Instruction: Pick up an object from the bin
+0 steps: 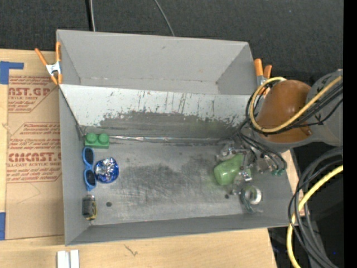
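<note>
My gripper (245, 171) is low in the bin's right end, near the front wall. A pale green rounded lump (225, 172) lies right against its left side, touching its metal parts. Whether the lump is held cannot be made out.
Along the bin's left wall lie a green toy brick (96, 140), blue toy sunglasses (88, 166), a shiny blue ball (106, 170) and a small dark block (88, 207). The arm with its orange cover and yellow cables reaches in over the right rim.
</note>
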### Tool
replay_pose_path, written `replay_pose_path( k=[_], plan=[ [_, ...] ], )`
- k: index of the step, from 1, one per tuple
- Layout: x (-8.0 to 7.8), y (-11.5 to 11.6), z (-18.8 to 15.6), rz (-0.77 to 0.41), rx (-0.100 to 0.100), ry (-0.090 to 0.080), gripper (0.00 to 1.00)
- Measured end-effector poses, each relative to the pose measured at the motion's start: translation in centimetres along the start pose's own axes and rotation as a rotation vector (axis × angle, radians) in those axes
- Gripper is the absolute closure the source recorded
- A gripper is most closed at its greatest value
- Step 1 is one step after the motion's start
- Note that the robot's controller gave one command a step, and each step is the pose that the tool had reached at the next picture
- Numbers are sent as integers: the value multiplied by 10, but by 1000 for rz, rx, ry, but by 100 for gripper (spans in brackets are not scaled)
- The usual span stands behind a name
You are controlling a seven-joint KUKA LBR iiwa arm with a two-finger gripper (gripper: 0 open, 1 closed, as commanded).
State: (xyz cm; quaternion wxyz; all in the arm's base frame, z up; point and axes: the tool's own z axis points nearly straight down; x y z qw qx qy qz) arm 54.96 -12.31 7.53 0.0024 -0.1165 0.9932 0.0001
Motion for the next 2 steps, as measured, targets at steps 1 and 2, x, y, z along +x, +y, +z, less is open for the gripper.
replay_pose_path(
  k=[1, 2],
  plan=[
    [-2, 0, -41, 1, 2, -1, 100],
    [-4, 1, -109, 1, 3, -4, 100]
  ],
)
